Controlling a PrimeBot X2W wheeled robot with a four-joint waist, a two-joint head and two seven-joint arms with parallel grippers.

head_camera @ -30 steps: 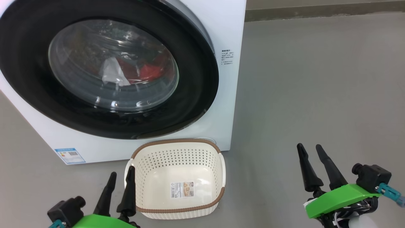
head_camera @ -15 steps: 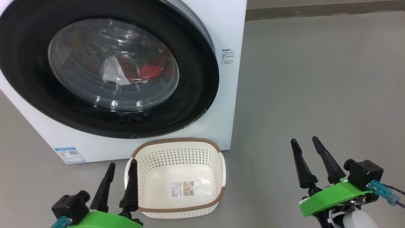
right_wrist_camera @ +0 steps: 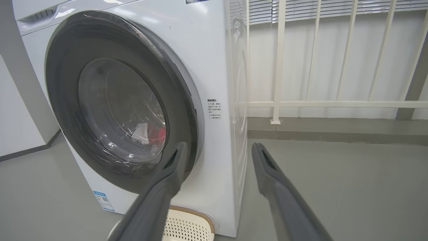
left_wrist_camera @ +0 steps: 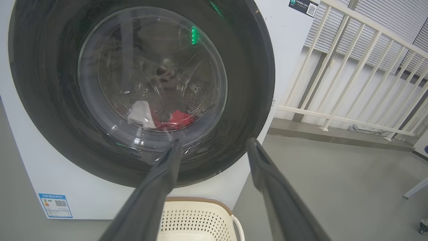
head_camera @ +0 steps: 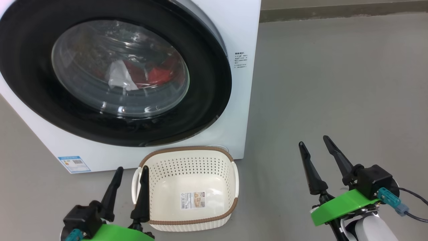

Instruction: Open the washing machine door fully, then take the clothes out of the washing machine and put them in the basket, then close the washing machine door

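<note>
The white washing machine [head_camera: 240, 30] stands ahead with its black-rimmed round door [head_camera: 207, 83] shut against the front. Red clothes [head_camera: 158, 75] and a white cloth [head_camera: 118, 78] show through the glass, also in the left wrist view [left_wrist_camera: 175, 118]. The cream basket [head_camera: 190, 187] sits empty on the floor below the door. My left gripper [head_camera: 131, 170] is open beside the basket's left rim, holding nothing. My right gripper [head_camera: 312, 140] is open over bare floor to the right of the machine, level with the door's edge [right_wrist_camera: 195, 110] in its wrist view.
Grey floor [head_camera: 334, 83] spreads to the right of the machine. A white railing [right_wrist_camera: 277, 67] and a low kerb [right_wrist_camera: 334, 130] run behind it. A blue label [head_camera: 73, 164] marks the machine's lower left front. A cable [head_camera: 414, 201] trails from my right wrist.
My right gripper has risen and moved left toward the machine. The left gripper has shifted slightly right and up beside the basket.
</note>
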